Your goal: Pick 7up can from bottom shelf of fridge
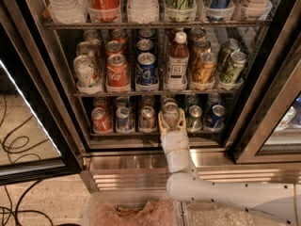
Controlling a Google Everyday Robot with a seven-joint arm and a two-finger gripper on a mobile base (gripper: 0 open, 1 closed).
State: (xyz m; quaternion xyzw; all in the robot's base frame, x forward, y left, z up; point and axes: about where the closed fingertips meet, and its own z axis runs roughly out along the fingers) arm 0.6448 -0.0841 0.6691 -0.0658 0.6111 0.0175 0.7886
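I have one arm [235,199] in view, coming in from the lower right with its white forearm lying nearly level across the bottom of my camera. It bends at a rounded joint [181,188] just right of centre and turns straight up. The wrist [176,152], a pale ribbed cylinder, stands close to upright with a slight lean to the left. At its top my gripper [172,124] points away from me, tan in colour, right at a silver can [170,111] on the front edge of the bottom shelf [141,132].
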